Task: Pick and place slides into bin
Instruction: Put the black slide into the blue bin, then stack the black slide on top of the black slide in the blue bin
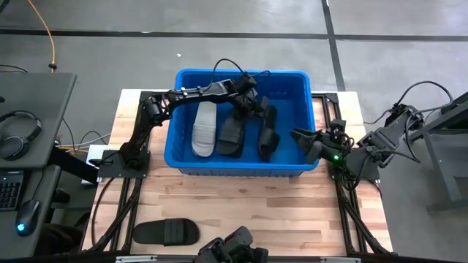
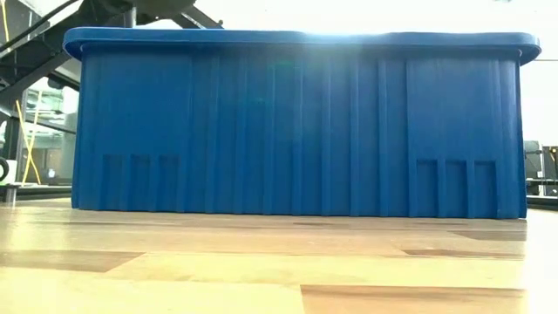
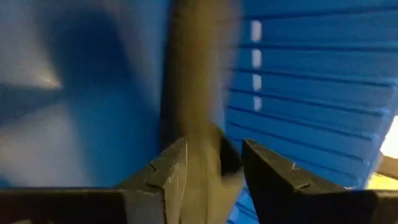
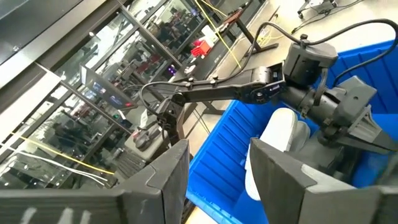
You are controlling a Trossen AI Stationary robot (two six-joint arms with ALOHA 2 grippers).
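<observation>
**Loading of slides into the blue bin: left arm inside the bin, right arm at its right rim**

Reaching across from the left of the high view, the left arm is extended over the blue bin point(image 1: 175, 150), which is set at the upper centre of the wooden table point(image 1: 241, 212). The left gripper point(image 1: 247, 93) is located inside the bin near its upper wall, above the dark slides. In the left wrist view, the left gripper's fingers point(image 3: 171, 177) are seen slightly apart, with a blurred strip of a slide point(image 3: 199, 112) between them; the ribbed blue wall fills the background. That strip belongs to a black slide, not to the grey one.

Three slides are seen in the bin from above. A light grey slide point(image 1: 204, 130) is lying lengthwise at the left of the bin floor. A black slide point(image 1: 232, 131) is placed just beside it, at centre. Another black slide point(image 1: 269, 140) is positioned to the right of centre. One black slide point(image 1: 166, 231) is left on the table at the lower left of the high view, well apart from the bin.

The right gripper point(image 1: 301, 140) is positioned at the bin's right rim, with its fingers point(image 4: 165, 177) spread and nothing between them. In the low view, only the bin's ribbed front wall point(image 2: 296, 131) is shown, resting on the table.
</observation>
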